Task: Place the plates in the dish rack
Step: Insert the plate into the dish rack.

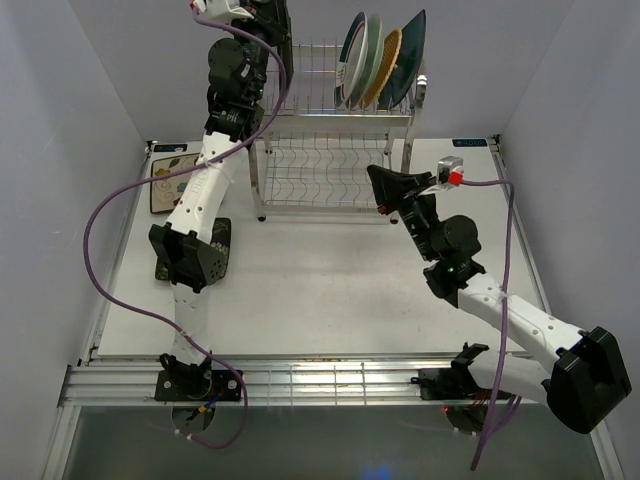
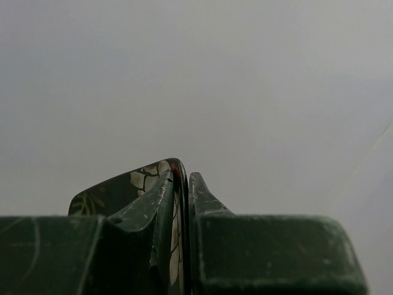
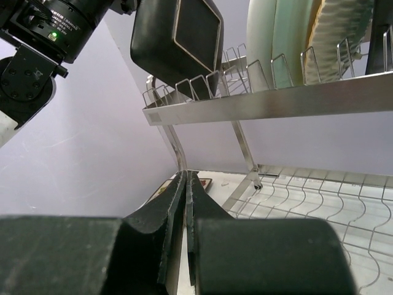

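Dark floral plate (image 3: 178, 43): pinched in my left hand (image 2: 182, 177), over dish rack (image 3: 276, 101) top tier.
Right hand (image 3: 186, 176): closed, empty, beside lower tier.

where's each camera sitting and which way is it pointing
top external: above and behind the bases, looking down on the table and dish rack; the left arm and right arm show.
left wrist: on the raised left arm, facing blank wall; the left gripper shows, shut on the dark floral plate.
right wrist: well above the table, looking up at the rack's top shelf and racked plates; the shut right gripper shows.
shared: both wrist views show the dark floral plate; top and right wrist share the rack.
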You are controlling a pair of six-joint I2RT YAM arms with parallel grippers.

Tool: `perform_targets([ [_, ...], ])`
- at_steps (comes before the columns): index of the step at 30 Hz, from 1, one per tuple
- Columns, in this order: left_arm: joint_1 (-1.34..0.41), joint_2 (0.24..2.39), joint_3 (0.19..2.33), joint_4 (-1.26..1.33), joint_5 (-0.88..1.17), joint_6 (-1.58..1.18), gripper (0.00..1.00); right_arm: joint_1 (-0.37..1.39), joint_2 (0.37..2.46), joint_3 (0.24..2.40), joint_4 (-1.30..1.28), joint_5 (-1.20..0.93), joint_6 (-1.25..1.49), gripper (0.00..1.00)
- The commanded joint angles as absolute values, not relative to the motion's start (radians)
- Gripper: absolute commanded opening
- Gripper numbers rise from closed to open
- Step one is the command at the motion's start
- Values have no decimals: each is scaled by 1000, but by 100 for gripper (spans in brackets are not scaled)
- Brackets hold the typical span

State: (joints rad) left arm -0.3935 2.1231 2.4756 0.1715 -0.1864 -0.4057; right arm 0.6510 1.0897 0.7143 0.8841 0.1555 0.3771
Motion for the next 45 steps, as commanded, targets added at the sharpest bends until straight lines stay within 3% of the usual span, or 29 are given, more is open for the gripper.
perform_targets([
  [1, -331, 2103, 2434, 158, -97, -454, 0, 652, 1077, 701, 936, 181, 360, 8],
  [10, -258, 2065, 2326, 193, 87, -459, 0, 652, 1077, 655, 971, 186, 377, 8],
  [23, -250, 2013, 2231, 222, 141, -416, 1, 653, 1081, 637, 991, 196, 388, 8],
  [29, -252, 1976, 2185, 238, 152, -394, 25, 652, 1094, 635, 991, 198, 391, 8],
  [30, -252, 1973, 2178, 239, 153, -388, 33, 652, 1094, 635, 989, 199, 391, 8],
  [34, -250, 1967, 2163, 245, 166, -379, 46, 652, 1092, 630, 991, 198, 394, 8],
  [40, -252, 1956, 2143, 247, 202, -374, 52, 652, 1081, 614, 991, 209, 393, 8],
  [45, -252, 1934, 2118, 250, 218, -351, 69, 652, 1077, 606, 992, 213, 393, 8],
])
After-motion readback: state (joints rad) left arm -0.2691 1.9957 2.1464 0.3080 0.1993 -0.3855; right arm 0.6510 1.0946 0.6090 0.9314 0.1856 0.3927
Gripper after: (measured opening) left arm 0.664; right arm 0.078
